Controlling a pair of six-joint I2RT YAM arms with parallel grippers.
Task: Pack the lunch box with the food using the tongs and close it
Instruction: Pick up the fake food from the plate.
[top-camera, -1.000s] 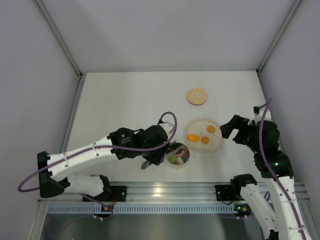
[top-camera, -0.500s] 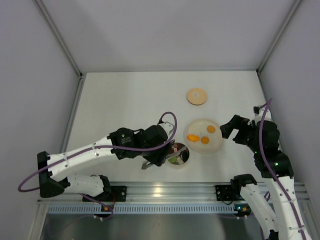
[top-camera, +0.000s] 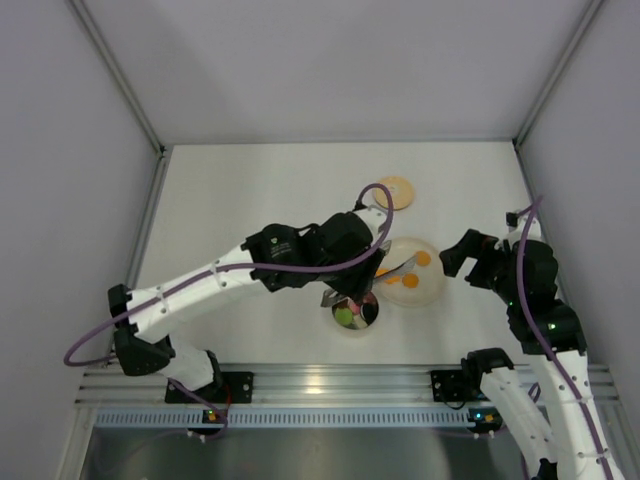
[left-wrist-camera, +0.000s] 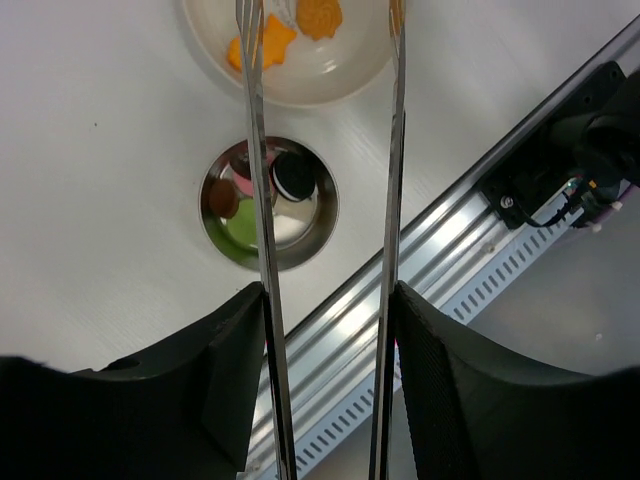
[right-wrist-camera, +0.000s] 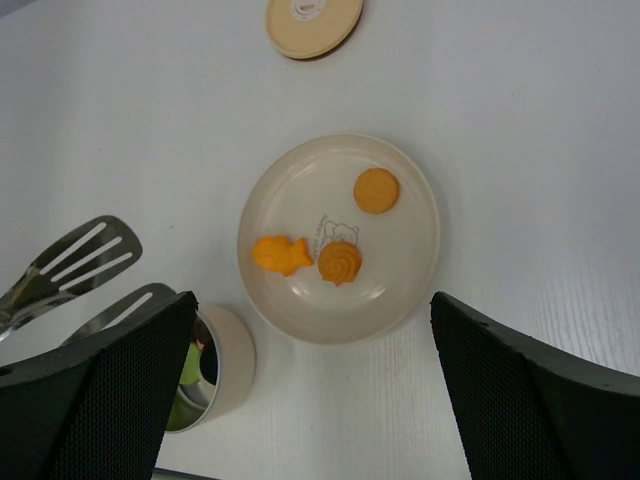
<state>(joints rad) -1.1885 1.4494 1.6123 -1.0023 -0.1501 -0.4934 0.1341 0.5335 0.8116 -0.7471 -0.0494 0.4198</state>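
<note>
The steel lunch box stands open just inside the near edge, holding a black round piece, a green piece and a brown bit. Three orange bits lie on the cream plate to its right. The tan lid lies flat farther back. My left gripper holds the tongs. Their two arms stand spread, with nothing between them, and their tips hang by the plate's left rim above the lunch box. My right gripper hovers open and empty just off the plate's right rim.
The aluminium rail runs along the near edge close in front of the lunch box. Grey walls close in the table on the left, back and right. The right arm's base sits at the near right.
The left arm has swung up and to the right, from beside the lunch box toward the plate. The tongs' arms have spread wider. The right arm has not moved.
</note>
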